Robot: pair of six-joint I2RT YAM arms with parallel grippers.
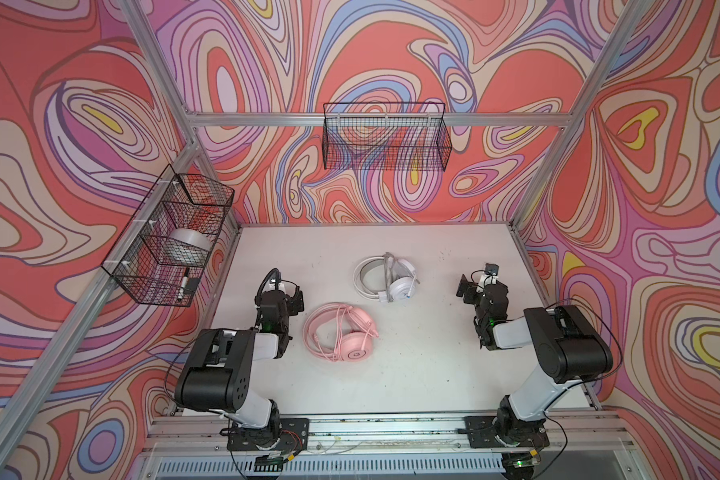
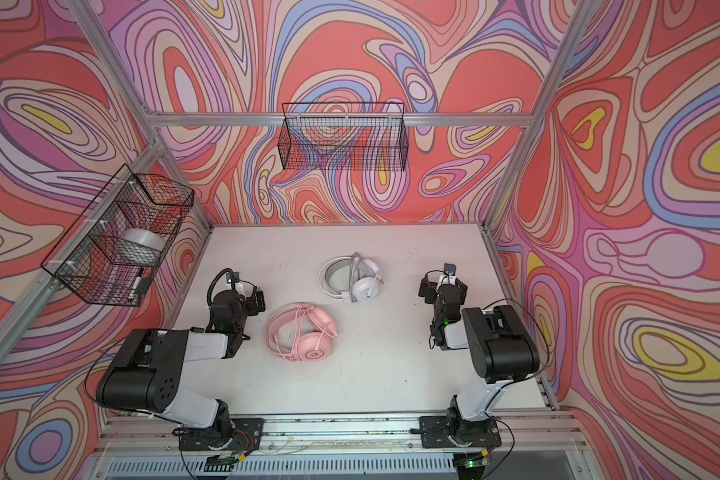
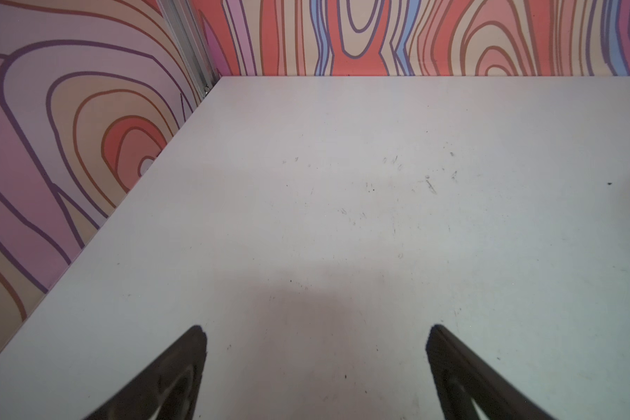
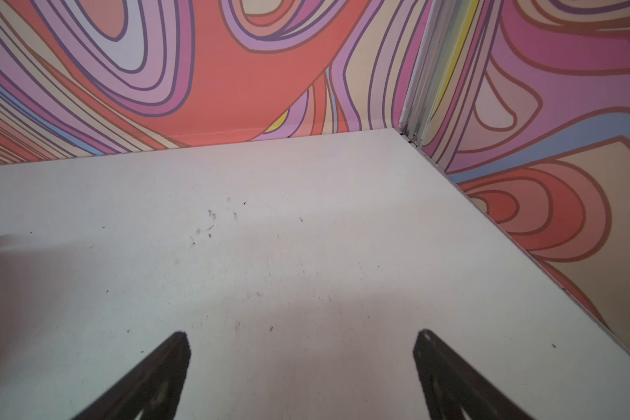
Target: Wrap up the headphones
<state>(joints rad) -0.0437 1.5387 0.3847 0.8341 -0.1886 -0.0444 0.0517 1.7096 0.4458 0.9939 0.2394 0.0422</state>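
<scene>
Counter: the white flat counter (image 1: 416, 361) is scuffed with small dark marks.

Pink over-ear wired headphones (image 1: 341, 332) lie flat on the counter, left of centre. The pink cable is draped in loose loops across the headband and earcups, and a strand trails onto the counter beside the lower cup.

White over-ear wired headphones (image 1: 387, 276) lie flat farther back, near the middle of the counter and apart from the pink set. The grey cable crosses the headband and the cup.

Left fingers (image 3: 193, 349): spread wide, nothing between them, only bare counter beneath in the left wrist view. In both top views they sit just beside the pink headphones, on their left, not touching.

Right fingers (image 4: 171, 360): spread wide, empty, over bare counter near the right wall. They are well apart from both headsets.

Left wall rail: a black wire basket (image 1: 142, 286) holds a roll of pale tape (image 1: 190, 245) and a black-and-white marker pen (image 1: 184, 282).

Back rail: a second black wire basket (image 1: 385, 166); it is empty.
</scene>
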